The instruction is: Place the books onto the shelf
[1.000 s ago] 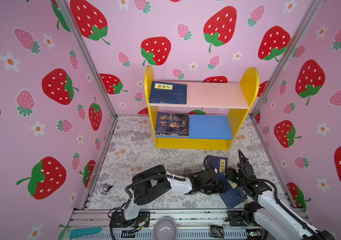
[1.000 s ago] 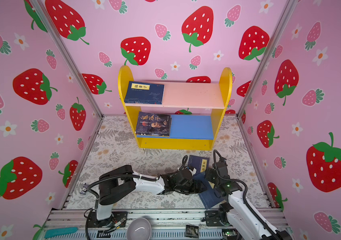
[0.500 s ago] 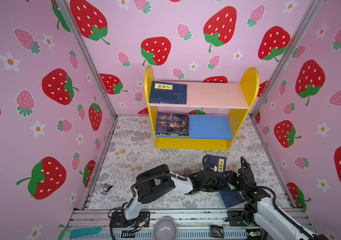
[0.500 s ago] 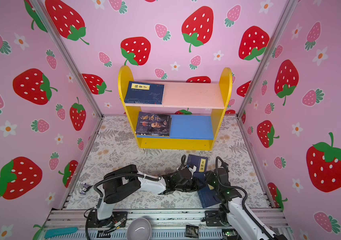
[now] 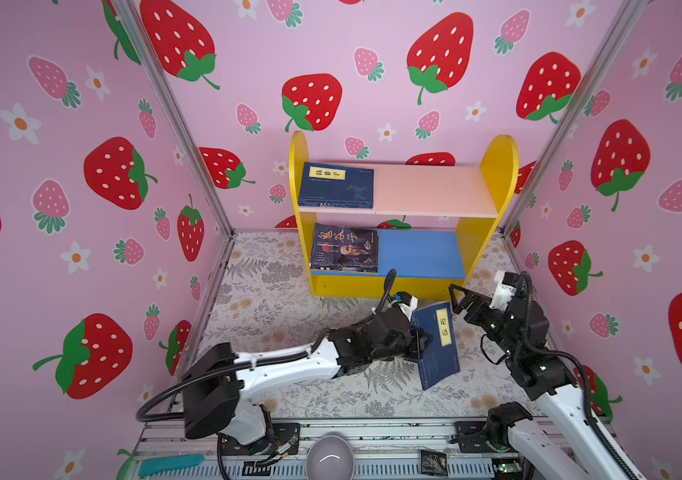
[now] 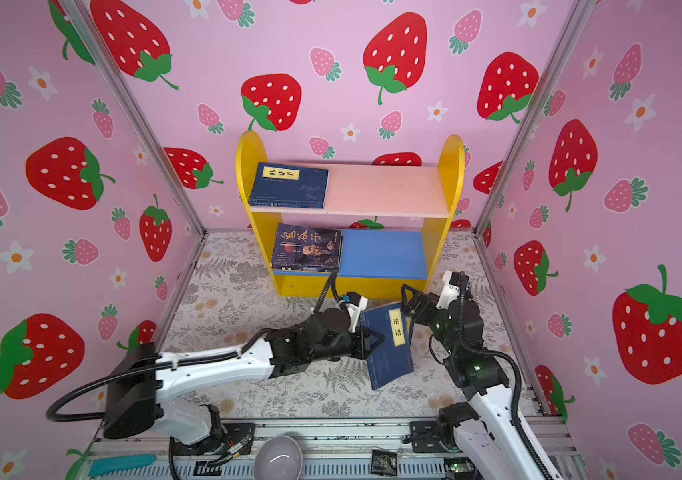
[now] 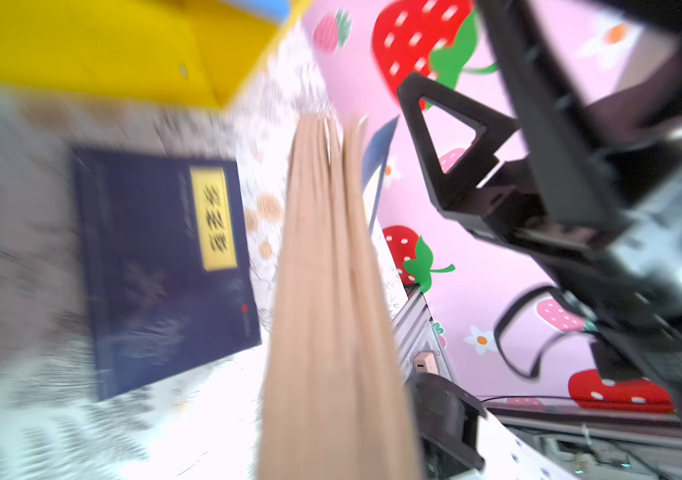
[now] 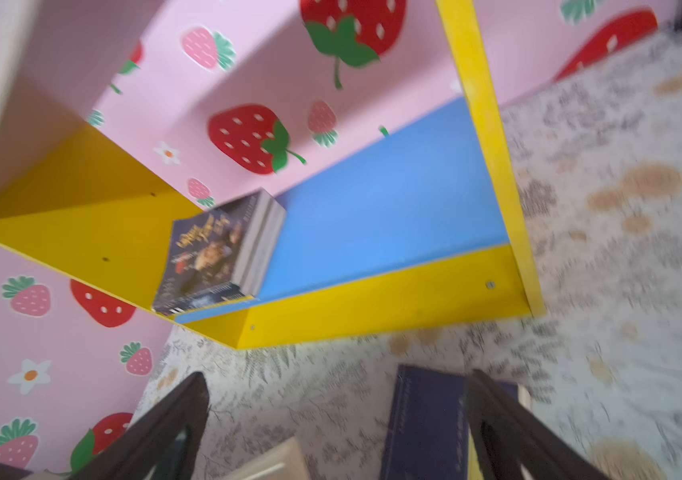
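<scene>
The shelf stands at the back. A navy book lies on its pink upper board, and a portrait-cover book tops a small stack on the blue lower board. In front of it, my left gripper is shut on a navy book with a yellow label, which is tilted up off the floor. Its tan page edges fill the left wrist view. Another navy book lies flat on the floor beside it. My right gripper stands open just right of the held book and holds nothing.
Strawberry-print walls close in the left, back and right sides. On the front rail sit a grey bowl, a teal tool and a black packet. The right halves of both shelf boards are bare.
My left gripper has shut on the navy book and tipped it up. My right gripper has opened, let go of the book and drawn back toward the shelf's right end.
</scene>
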Motion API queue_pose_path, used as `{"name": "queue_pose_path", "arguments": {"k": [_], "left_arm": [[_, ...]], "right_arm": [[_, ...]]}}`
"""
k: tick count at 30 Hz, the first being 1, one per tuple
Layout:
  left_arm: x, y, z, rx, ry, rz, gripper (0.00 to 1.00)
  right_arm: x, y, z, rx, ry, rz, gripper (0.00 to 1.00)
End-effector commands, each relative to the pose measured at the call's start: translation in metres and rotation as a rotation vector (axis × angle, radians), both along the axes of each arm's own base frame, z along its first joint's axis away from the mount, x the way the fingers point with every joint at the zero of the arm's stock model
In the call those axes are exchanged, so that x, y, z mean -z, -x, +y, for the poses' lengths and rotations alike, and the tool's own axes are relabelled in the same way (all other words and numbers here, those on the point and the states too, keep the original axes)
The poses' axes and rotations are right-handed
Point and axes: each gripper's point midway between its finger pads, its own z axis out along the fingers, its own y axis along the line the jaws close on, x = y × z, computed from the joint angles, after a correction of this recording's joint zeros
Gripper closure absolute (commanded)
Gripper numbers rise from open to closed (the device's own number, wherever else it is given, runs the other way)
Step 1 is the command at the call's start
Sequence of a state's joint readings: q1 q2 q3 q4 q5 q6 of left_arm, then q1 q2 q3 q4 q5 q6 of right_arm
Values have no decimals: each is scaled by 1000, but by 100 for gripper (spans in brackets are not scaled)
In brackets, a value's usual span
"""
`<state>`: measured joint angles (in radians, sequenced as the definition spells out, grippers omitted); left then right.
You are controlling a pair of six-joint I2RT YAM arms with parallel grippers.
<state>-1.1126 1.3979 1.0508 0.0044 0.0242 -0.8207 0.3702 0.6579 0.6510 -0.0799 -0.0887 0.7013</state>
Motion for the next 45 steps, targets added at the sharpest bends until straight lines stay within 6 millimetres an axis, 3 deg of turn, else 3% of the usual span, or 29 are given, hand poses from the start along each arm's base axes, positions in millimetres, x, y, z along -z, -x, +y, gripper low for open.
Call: {"name": "queue_pose_path", "arguments": {"k": [1, 6, 10, 15, 18, 22, 26, 32, 38, 41, 45], "left_arm": [[-35, -10, 54, 0, -141, -177, 100], [-119, -42, 134, -225, -85, -339, 100], [-187, -61, 174, -335, 67, -449, 100], [-263, -82, 200, -434, 100, -609, 100], [-310, -84, 213, -480, 181, -692, 100], [-353, -79, 229, -541, 293, -786, 100], [-372, -74, 233, -547, 382, -816, 100], [-370, -71, 231, -528, 465, -812, 100], [-374, -70, 219, -448, 484, -805, 100], [-373, -64, 209, -361, 484, -815, 100], [-366, -69, 207, -347, 505, -810, 100]], "right_arm": [[-44, 5, 18, -117, 2, -135, 0], [-107, 15, 49, -310, -80, -316, 0], [-157, 26, 70, -468, -231, -449, 0], [-190, 33, 128, -658, -292, -531, 0], [-200, 41, 158, -737, -306, -543, 0], [-211, 45, 185, -833, -403, -547, 0], [-218, 49, 218, -958, -470, -530, 0], [-224, 46, 254, -1058, -541, -484, 0], [-232, 57, 261, -1153, -654, -476, 6], [-240, 64, 257, -1185, -689, -496, 24], [-242, 61, 258, -1182, -701, -469, 80]]}}
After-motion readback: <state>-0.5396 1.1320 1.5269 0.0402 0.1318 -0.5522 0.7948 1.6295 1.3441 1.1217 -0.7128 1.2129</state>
